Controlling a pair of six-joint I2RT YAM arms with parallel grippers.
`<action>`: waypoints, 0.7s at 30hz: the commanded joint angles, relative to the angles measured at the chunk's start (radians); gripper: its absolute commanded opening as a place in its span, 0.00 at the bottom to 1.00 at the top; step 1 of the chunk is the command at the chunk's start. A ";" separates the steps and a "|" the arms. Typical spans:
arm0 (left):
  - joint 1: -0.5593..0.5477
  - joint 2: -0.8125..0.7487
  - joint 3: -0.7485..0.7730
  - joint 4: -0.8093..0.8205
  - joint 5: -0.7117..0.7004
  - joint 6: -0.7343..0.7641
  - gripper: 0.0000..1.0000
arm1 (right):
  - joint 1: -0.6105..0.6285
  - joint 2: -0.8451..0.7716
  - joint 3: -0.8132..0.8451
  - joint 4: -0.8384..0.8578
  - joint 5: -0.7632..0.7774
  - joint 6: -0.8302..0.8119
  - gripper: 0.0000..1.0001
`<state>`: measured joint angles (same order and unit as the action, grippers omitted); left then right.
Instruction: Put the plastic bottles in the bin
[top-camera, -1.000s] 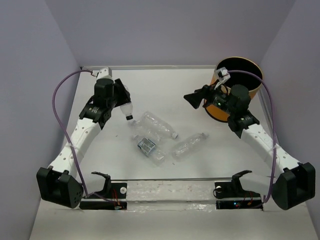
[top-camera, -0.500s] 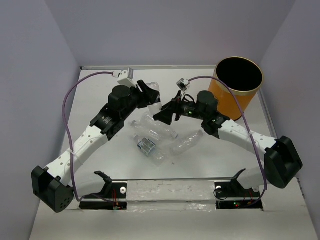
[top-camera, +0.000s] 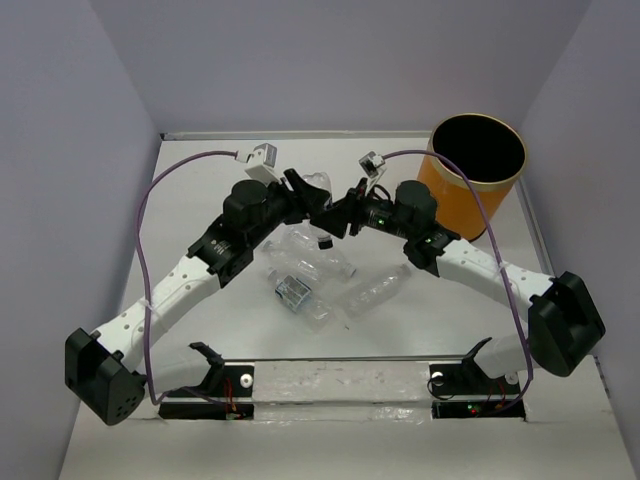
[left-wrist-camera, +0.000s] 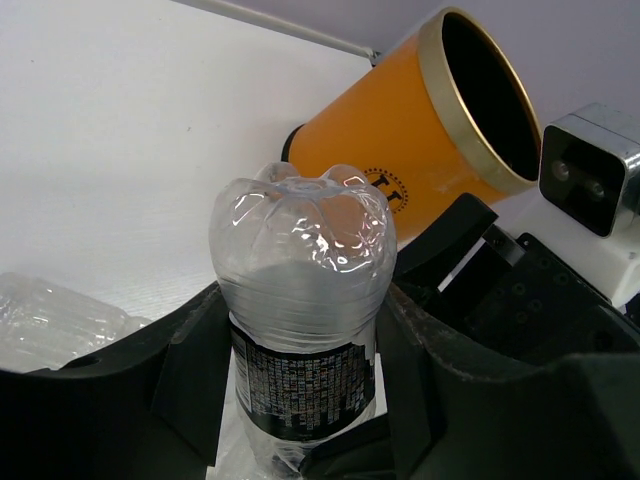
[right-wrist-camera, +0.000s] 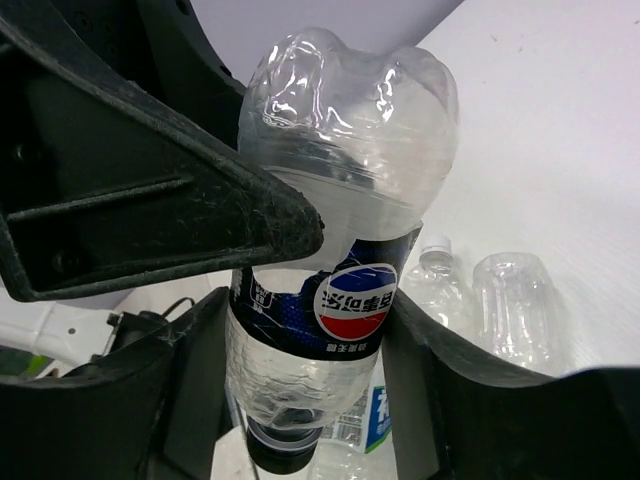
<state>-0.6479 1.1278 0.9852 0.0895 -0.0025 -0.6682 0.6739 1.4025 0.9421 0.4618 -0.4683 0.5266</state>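
A clear plastic bottle (top-camera: 318, 192) with a dark blue label hangs cap-down above the table, between both grippers. My left gripper (top-camera: 304, 202) is opening around it; in the left wrist view the bottle (left-wrist-camera: 300, 270) fills the gap of that gripper (left-wrist-camera: 302, 305). My right gripper (top-camera: 336, 214) comes from the other side, and both its fingers press the labelled middle of the bottle (right-wrist-camera: 340, 160) in its own gripper (right-wrist-camera: 305, 310) view. The orange bin (top-camera: 470, 208) stands upright at the back right, seen close behind the bottle as the bin (left-wrist-camera: 390, 130).
Several more clear bottles lie on the table under the grippers: one (top-camera: 322, 258) in the middle, one (top-camera: 378, 290) to the right, a crushed one (top-camera: 298, 294) nearer the front. Two lying bottles (right-wrist-camera: 510, 300) show below the held one. Purple cables loop from both wrists.
The right arm swung from the bin to the centre and its jaws narrowed around the bottle. The left arm carried the bottle right and up to meet it.
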 joint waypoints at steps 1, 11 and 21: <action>-0.004 -0.049 -0.010 0.055 0.022 0.004 0.67 | 0.001 -0.022 0.055 0.018 0.082 -0.048 0.46; -0.004 -0.129 -0.010 -0.072 -0.169 0.047 0.89 | -0.028 -0.152 0.076 -0.132 0.348 -0.227 0.36; -0.002 -0.144 -0.160 -0.388 -0.284 -0.053 0.95 | -0.344 -0.267 0.231 -0.348 0.650 -0.395 0.36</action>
<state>-0.6483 0.9928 0.9211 -0.1413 -0.2371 -0.6678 0.4507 1.1751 1.0973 0.1886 -0.0391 0.2272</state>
